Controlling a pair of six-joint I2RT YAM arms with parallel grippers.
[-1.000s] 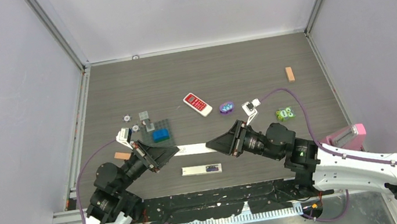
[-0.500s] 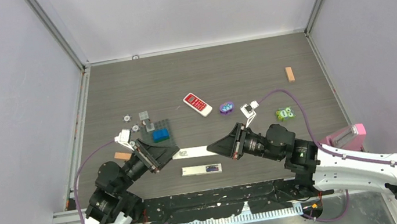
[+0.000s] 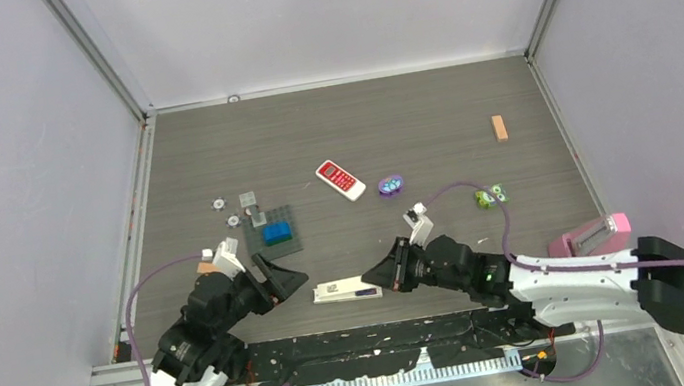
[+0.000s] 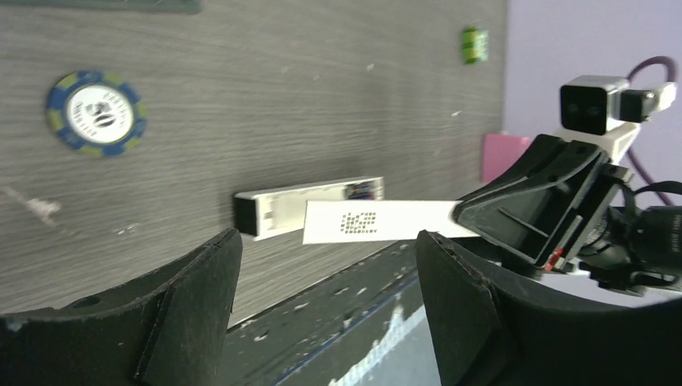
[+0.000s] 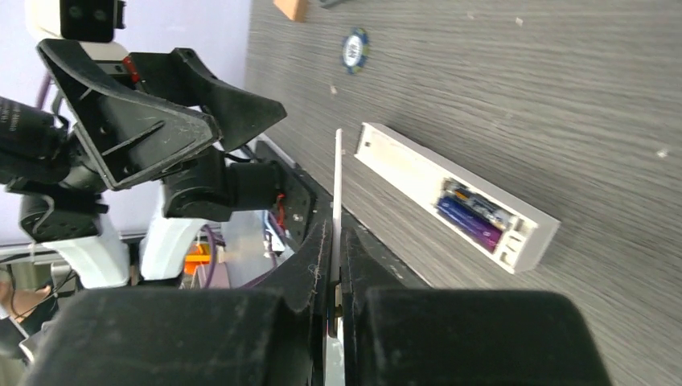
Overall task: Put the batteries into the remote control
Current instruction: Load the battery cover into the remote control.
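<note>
The remote control [image 3: 324, 297] lies near the table's front edge, a long white bar with its battery bay open. Blue-purple batteries [image 5: 474, 221] sit inside the bay at one end. My right gripper [image 3: 367, 280] is shut on a thin white cover strip [image 4: 378, 221], held just above the remote and seen edge-on in the right wrist view as a cover strip [image 5: 337, 185]. To the left of the strip's free end, my left gripper [image 3: 295, 282] is open with nothing between its fingers. The remote [image 4: 273, 211] shows beyond the jaws in the left wrist view.
A wider remote with a red face [image 3: 340, 180] lies mid-table. A blue brick on a grey plate [image 3: 275, 232] sits behind my left arm, with a poker chip [image 4: 96, 112] nearby. A purple item [image 3: 390, 185], a green item [image 3: 490, 197], a wooden block [image 3: 499, 127] and a pink holder [image 3: 592, 239] lie to the right.
My left gripper has let go of the white strip, opened and drawn back left. My right gripper has shut on the strip and carried it nearer, over the remote.
</note>
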